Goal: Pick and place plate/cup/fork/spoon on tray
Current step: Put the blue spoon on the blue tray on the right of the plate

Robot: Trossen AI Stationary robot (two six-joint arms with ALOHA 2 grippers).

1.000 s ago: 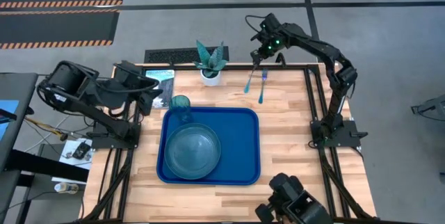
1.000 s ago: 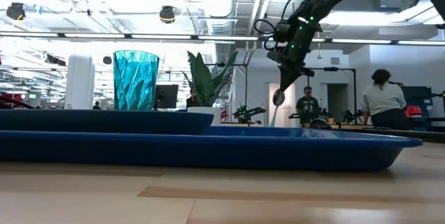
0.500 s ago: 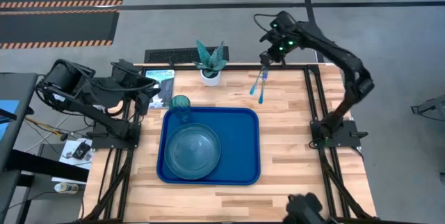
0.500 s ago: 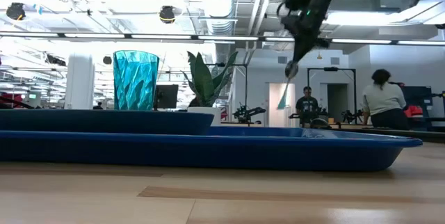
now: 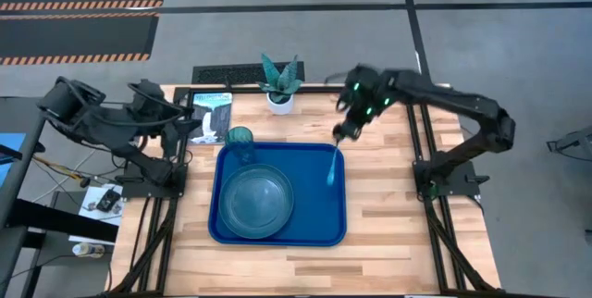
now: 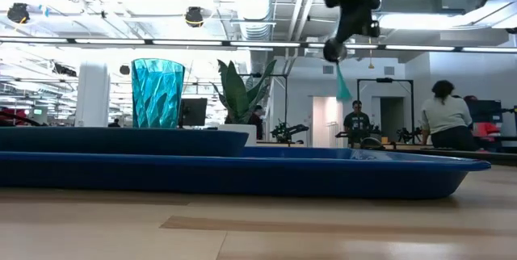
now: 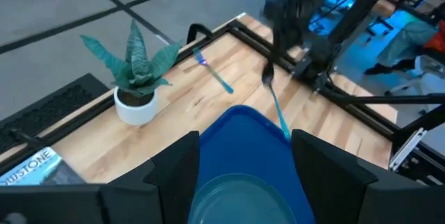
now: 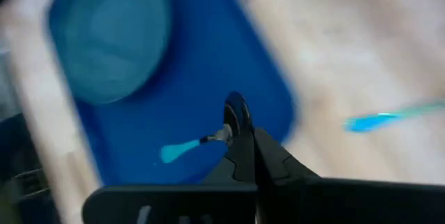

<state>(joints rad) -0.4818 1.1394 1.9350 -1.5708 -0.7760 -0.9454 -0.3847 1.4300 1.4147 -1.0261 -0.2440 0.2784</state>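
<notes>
- A grey concrete floor [image 5: 277, 30] with dark lines across it is seen around the light wooden table [image 5: 388, 196].
- Black floor mats with orange striped edges [image 5: 79, 6] are laid on the floor.
- Long bright ceiling lights [image 6: 121, 42] and silver pipes [image 6: 258, 2] are seen overhead.
- Two people [image 6: 440, 119] are seen far back in the room.

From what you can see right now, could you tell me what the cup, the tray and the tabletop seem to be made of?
The cup looks like translucent teal plastic: light passes through its faceted wall. The tray appears to be opaque royal-blue plastic, smooth with a moulded raised rim and rounded corners. The tabletop seems to be light wood in joined strips, with visible grain and a slight sheen, probably sealed.
</notes>
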